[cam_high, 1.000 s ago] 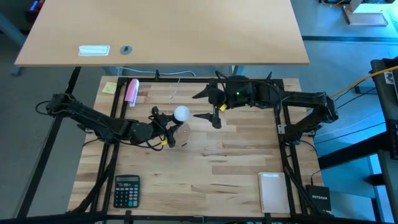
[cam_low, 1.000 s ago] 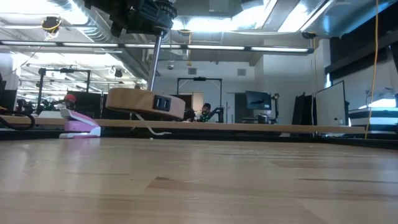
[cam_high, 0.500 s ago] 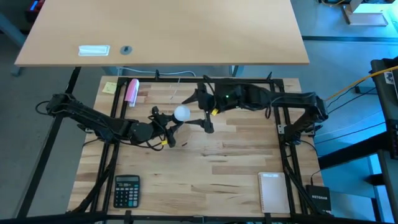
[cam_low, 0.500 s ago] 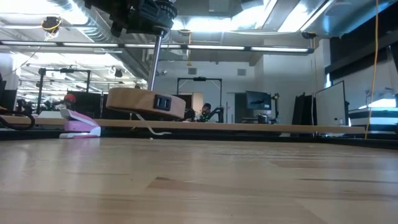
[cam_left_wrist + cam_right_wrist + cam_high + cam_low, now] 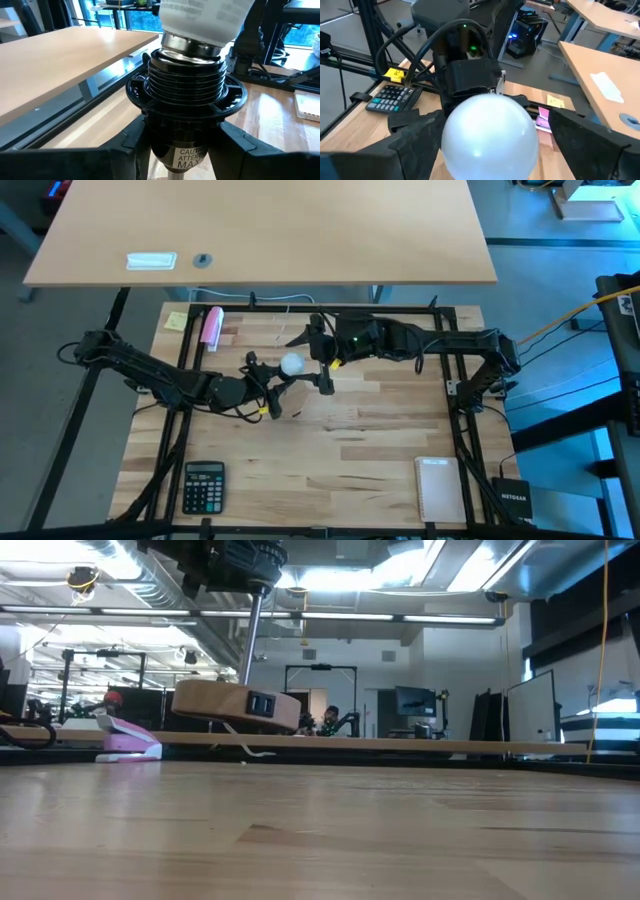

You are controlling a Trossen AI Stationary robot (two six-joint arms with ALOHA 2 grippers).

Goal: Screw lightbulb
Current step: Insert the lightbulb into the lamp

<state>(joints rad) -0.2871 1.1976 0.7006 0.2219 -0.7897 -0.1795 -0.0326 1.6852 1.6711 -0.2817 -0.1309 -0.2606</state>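
Overhead, lightbulb (image 5: 291, 363) lies between both grippers, right gripper (image 5: 312, 357) spread wide around it. Left wrist view: left gripper (image 5: 176, 150) clamps black socket (image 5: 185, 117), bulb's base seated in it (bulb tilted slightly right). Right wrist view: globe centred between open fingers (image 5: 415, 131).

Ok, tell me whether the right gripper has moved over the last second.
Yes. In the high view the right gripper has shifted left, away from the table's right frame rail, and now brackets the lightbulb.
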